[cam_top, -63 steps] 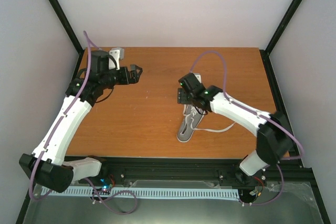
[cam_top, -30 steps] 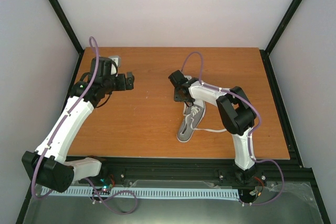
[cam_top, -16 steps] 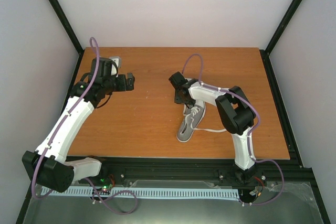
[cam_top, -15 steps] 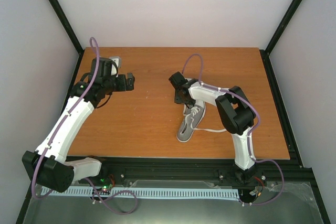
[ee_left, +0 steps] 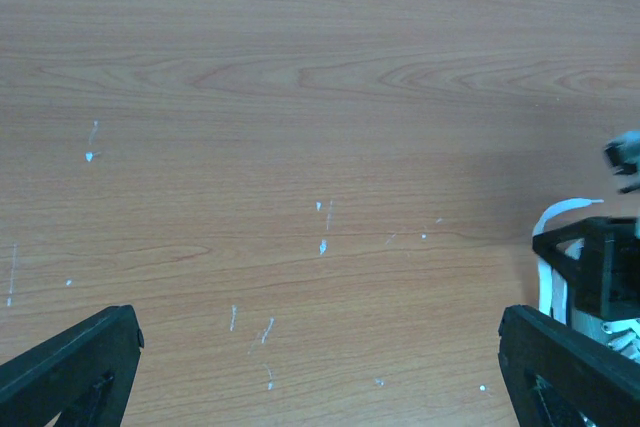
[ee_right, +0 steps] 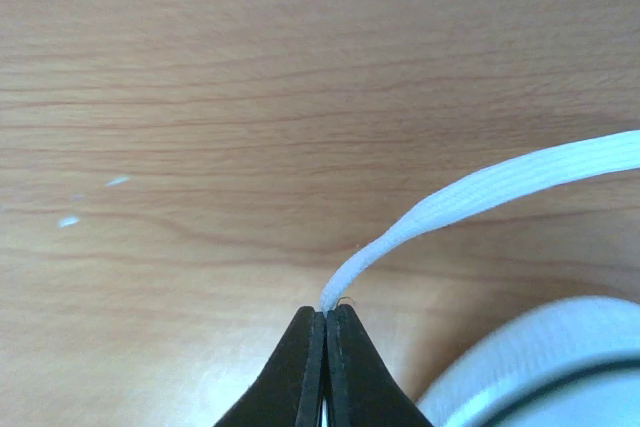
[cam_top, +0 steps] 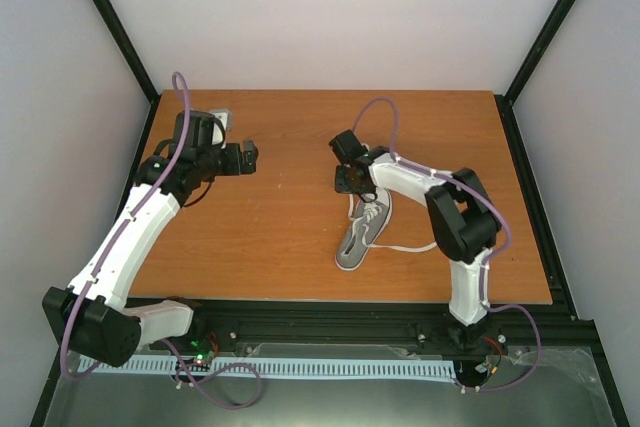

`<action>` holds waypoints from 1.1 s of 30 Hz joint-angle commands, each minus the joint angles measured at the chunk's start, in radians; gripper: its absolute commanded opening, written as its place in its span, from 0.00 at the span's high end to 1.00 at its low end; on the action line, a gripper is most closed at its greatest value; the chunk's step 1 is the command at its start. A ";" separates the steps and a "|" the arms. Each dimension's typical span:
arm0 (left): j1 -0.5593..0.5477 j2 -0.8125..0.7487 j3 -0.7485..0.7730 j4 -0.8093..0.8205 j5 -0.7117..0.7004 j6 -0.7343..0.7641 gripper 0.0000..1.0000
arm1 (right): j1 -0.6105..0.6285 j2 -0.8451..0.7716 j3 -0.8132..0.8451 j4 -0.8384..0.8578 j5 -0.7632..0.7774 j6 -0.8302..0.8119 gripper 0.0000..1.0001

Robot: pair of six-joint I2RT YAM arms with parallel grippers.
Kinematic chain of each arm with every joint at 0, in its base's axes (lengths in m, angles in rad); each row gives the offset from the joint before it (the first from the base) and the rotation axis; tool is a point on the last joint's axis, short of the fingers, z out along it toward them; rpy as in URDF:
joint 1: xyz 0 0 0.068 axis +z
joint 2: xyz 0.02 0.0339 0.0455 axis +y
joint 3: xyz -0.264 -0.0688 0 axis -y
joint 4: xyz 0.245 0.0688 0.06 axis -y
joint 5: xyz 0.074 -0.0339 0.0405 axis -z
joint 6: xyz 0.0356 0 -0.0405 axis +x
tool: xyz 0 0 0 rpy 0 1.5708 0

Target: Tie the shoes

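The grey shoe (cam_top: 364,232) with white sole lies on the wooden table (cam_top: 280,237), right of centre, heel towards the front edge. My right gripper (cam_top: 346,183) sits just beyond its toe end. In the right wrist view the right gripper (ee_right: 327,313) is shut on a flat white lace (ee_right: 480,197), which arcs away to the right above the shoe's blurred white rim (ee_right: 540,367). A second lace (cam_top: 415,248) trails right of the shoe. My left gripper (cam_top: 250,154) hovers open over bare wood at the back left, its fingers (ee_left: 70,367) wide apart with nothing between them.
In the left wrist view the right gripper's black body (ee_left: 595,267) and a lace loop (ee_left: 553,219) show at the right edge. Black frame posts (cam_top: 115,22) and white walls close in the table on three sides. A black rail (cam_top: 330,322) runs along the front.
The right gripper has closed onto the lace and come down towards the table, with its elbow swinging inward. The left arm has sunk a little and stayed open.
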 commanded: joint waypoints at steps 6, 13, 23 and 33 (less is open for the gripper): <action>-0.211 -0.048 -0.190 0.211 0.233 -0.218 0.03 | -0.003 -0.349 -0.137 0.068 -0.019 -0.043 0.97; -0.438 0.046 -0.402 0.546 0.276 -0.383 0.13 | -0.003 -0.479 -0.279 0.110 -0.014 -0.009 0.97; -0.582 0.287 -0.396 0.780 0.235 -0.342 0.27 | -0.004 -0.558 -0.361 0.147 -0.003 -0.002 0.97; -0.612 0.451 -0.334 0.872 0.240 -0.331 0.34 | -0.003 -0.581 -0.373 0.152 -0.003 -0.003 0.97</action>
